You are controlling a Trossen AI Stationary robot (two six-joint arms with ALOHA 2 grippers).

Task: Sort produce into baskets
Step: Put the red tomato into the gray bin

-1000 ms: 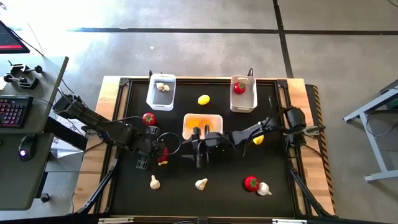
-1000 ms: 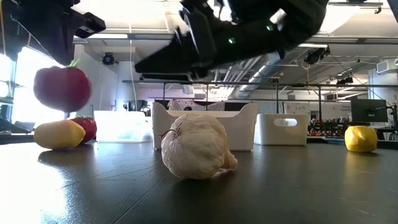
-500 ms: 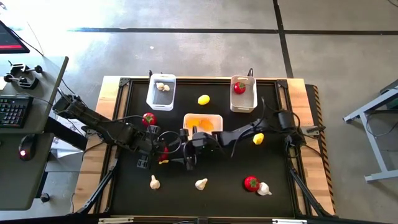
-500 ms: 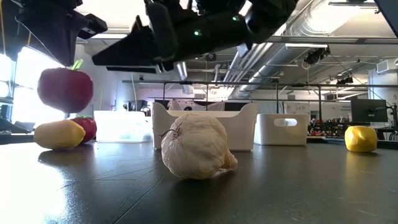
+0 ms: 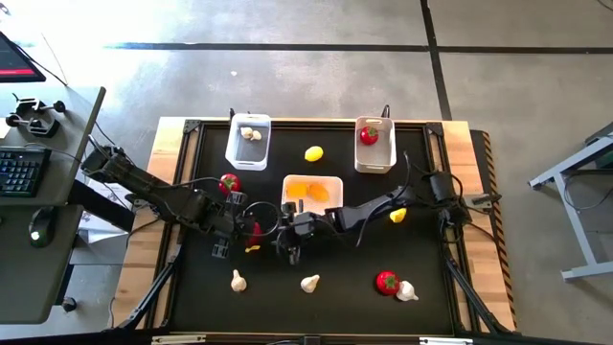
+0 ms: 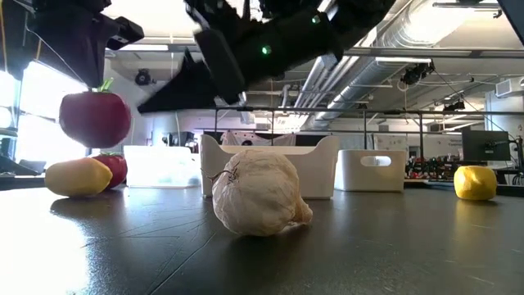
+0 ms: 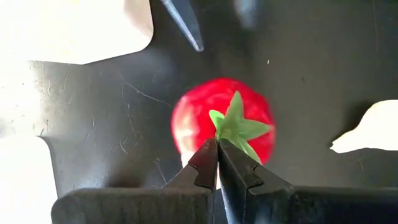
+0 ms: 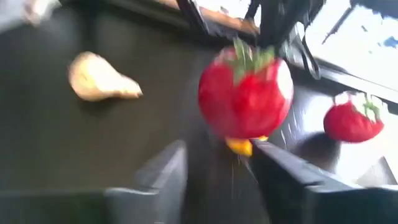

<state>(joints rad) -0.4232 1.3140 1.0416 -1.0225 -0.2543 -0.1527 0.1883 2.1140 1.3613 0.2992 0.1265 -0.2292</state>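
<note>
My left end effector point(image 7: 217, 155) is pinched shut on the green top of a red fruit point(image 7: 222, 121), hanging it above the counter point(image 5: 345, 259), mid-left. My right end effector point(image 8: 214, 165) is spread, just beside that fruit; it looks like a handover. I'd center the right fingers on the fruit's body, close fully, then let go on the left. The fruit belongs in the far-right basket point(image 5: 374, 158).

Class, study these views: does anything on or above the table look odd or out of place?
Yes. A red fruit hangs in the air off the table, dangling by its green top, which is pinched in the left gripper. The right gripper faces it with its fingers apart.
</note>
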